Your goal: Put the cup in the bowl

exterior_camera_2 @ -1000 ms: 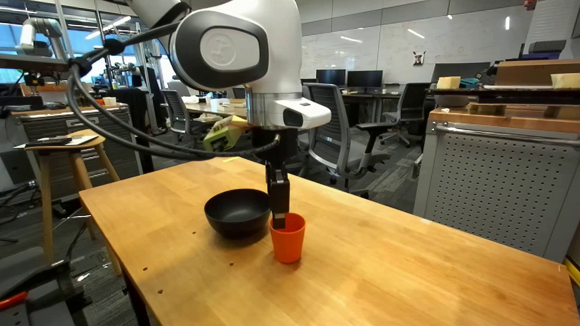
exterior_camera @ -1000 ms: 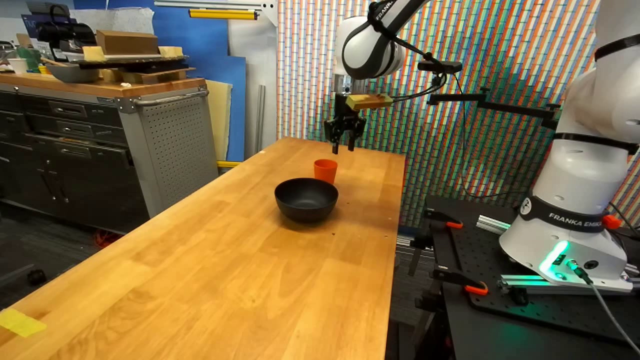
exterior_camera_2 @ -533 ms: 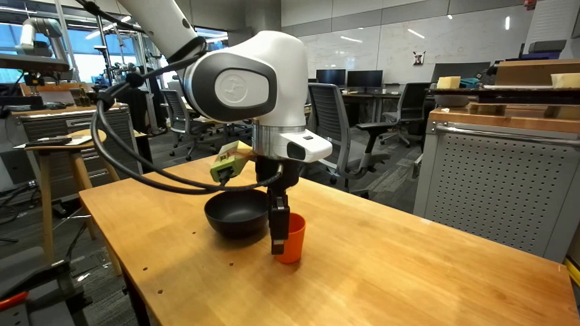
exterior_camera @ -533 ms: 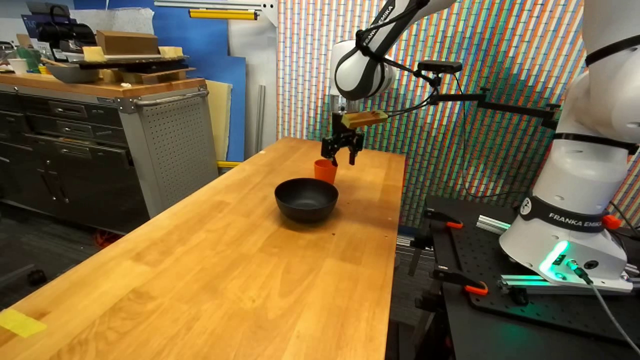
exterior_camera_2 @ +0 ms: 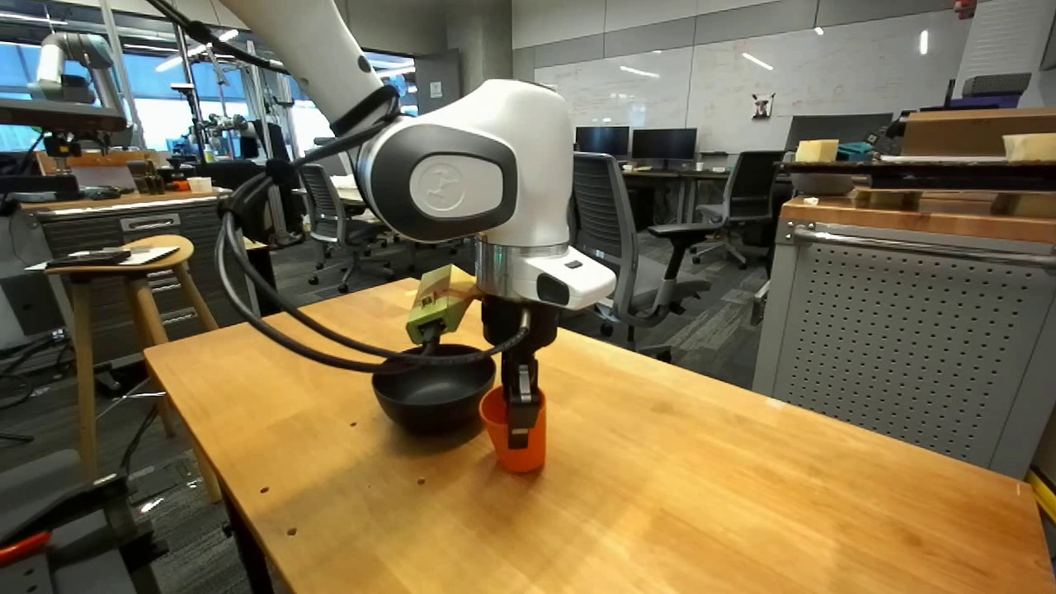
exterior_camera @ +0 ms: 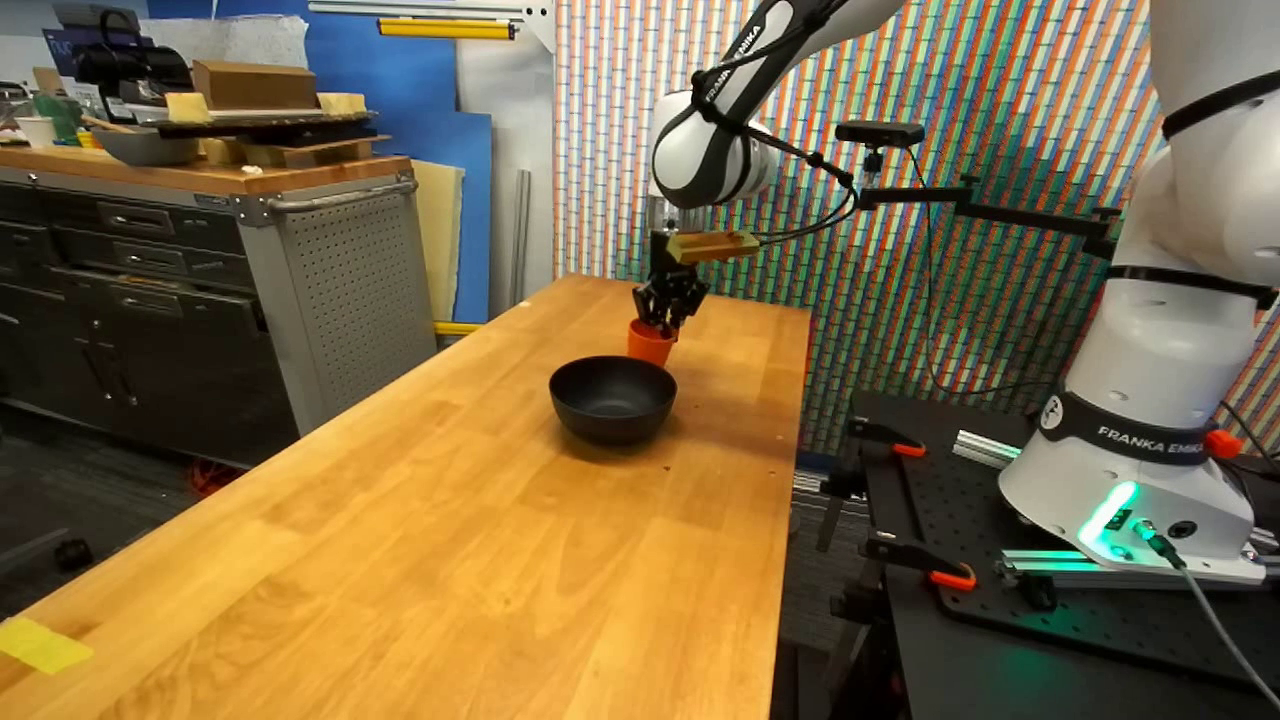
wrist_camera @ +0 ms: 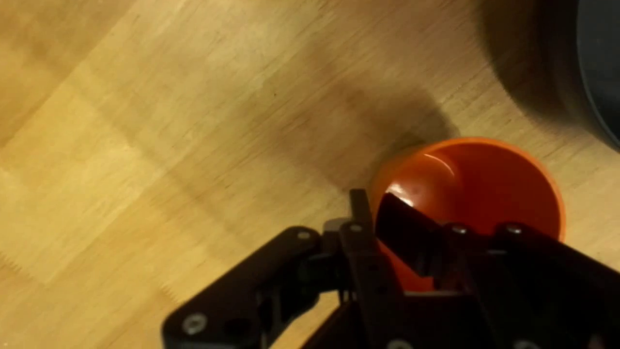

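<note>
Leaning slightly to the left in an exterior view, with the mouth up, down at the wooden table: the orange-red cup. Clamped on the wall of the cup: the gripper, with one finger inside and one outside, to the left in the wrist view. Hard to tell for the cup's base: flat on the wood or partly lifted. Just beside the cup, yet apart, with a strip of wood between in the wrist view: the black bowl, upright on the table, nearer and a little left of the cup in an exterior view. Over the gripper, the white arm, with a yellow-green block to the left in an exterior view. In an exterior view, to the right, the robot's base on a black stand, with a green light glowing; far left, a drawer cabinet; at the near left end of the table, yellow tape. In an exterior view, beyond the far edge of the table, a grey office chair; far left, a wooden stool.
</note>
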